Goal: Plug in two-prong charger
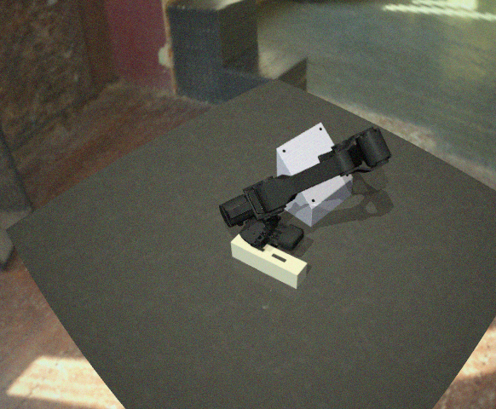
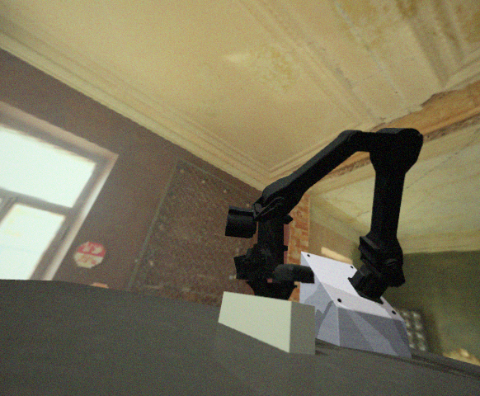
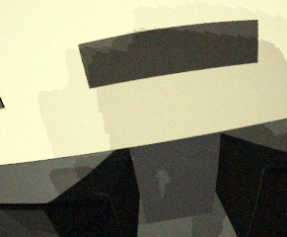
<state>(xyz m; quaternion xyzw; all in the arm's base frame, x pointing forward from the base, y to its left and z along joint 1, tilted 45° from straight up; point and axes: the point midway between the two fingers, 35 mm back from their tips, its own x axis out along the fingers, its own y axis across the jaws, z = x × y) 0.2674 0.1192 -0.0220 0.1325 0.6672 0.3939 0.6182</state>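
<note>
Top view: I see the gripper pointing down over the left half of the cream power strip, clenched on the dark charger. One outlet slot lies exposed to its right. In the wrist view, a slot lies in the upper part of the frame close ahead.

Black arm on grey base, behind cream power strip.
</note>
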